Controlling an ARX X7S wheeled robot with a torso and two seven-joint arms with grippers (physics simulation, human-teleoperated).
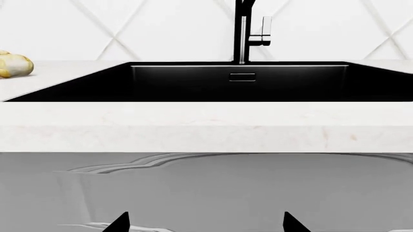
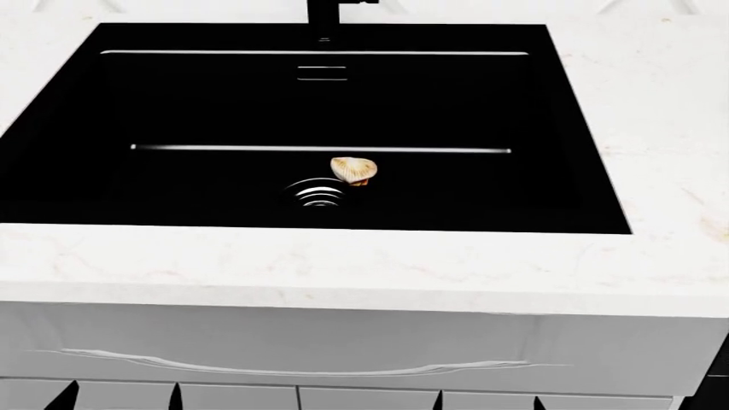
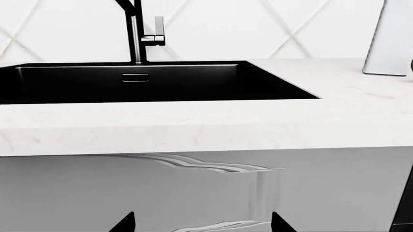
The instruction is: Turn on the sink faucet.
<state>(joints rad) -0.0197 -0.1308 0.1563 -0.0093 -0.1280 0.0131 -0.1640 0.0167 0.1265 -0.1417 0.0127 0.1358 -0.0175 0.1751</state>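
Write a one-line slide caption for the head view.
Glossy black sink in a white countertop, small tan object beside the drain, faucet base at the rear.

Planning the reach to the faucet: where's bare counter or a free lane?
Bare: front counter strip before the sink; counter right of it up to the grey object. Sink faucet has open air around it. Occupied: yellowish object at left; shell-like item by the drain.
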